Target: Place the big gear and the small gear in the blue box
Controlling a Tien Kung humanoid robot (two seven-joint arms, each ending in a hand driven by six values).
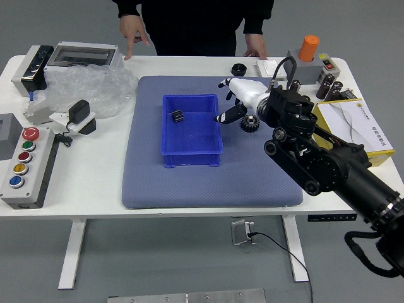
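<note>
My right hand (231, 101) hovers over the mat just beyond the blue box's right wall, its fingers spread and holding nothing. The blue box (192, 144) stands on the grey-blue mat. Inside it, near the upper left corner, lies a small dark gear (177, 116). A larger dark toothed gear (250, 123) is on the mat right of the box, just below my right hand. My left hand is out of view.
Across the table a person (189, 25) rests both hands on the far edge. A black ring (238, 69) lies near that edge. Button panel (28, 167) and plastic wrap (95, 88) are left; yellow-edged box (353, 129) and black cylinders (325, 86) are right.
</note>
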